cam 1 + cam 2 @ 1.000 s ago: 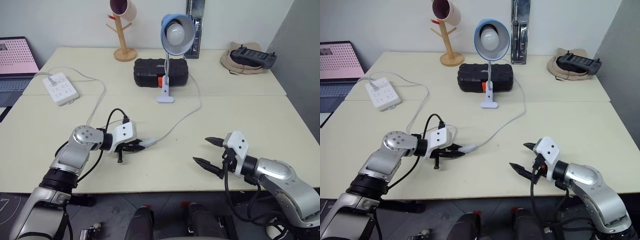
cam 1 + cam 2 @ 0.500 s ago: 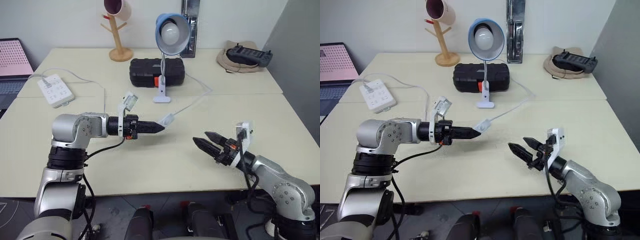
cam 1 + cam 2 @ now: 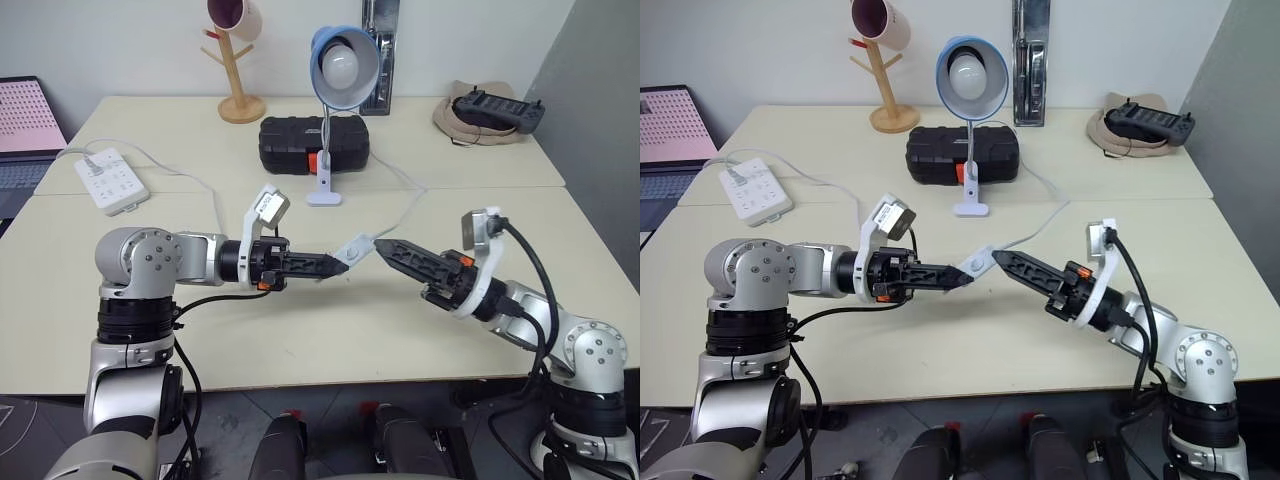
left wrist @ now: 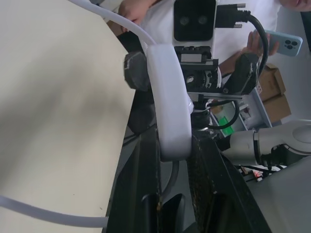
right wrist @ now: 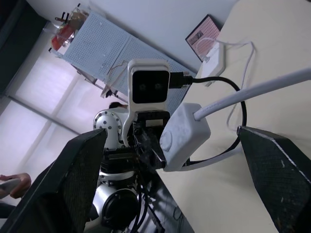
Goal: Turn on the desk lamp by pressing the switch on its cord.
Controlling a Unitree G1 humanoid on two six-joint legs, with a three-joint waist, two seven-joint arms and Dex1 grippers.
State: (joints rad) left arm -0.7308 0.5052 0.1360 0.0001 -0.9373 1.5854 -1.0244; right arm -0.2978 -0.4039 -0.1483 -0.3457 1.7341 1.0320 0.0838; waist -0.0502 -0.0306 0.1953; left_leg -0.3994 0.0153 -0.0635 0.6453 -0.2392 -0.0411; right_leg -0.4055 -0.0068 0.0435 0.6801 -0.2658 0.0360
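Left of the switch (image 3: 978, 263), the left gripper (image 3: 958, 275) is clenched on the switch's near end and holds it raised above the table (image 3: 940, 350), level and pointing toward the other arm. The left wrist view shows the white housing wedged between the two fingers (image 4: 146, 165).

The switch itself sits in mid-air, well in front of the desk lamp (image 3: 968, 75). The cord (image 3: 1040, 225) runs up from its far end to the lamp's base behind it. The bulb looks unlit.

Right of the switch, the right gripper (image 3: 1002, 259) stands with its jaws released and spread wide, tips just beside the housing; whether they touch it cannot be told.

Handling, as a judgement: the switch is a light, rigid plastic shell with smooth sides, likely to slip or pivot if pinched off-centre. The cord is limp and gives no support. Best hold is across the narrow sides near one end, leaving the button face free.

The button is on the housing's upper face, visible in the head views. The right wrist view shows a round raised mark on one face, the button.
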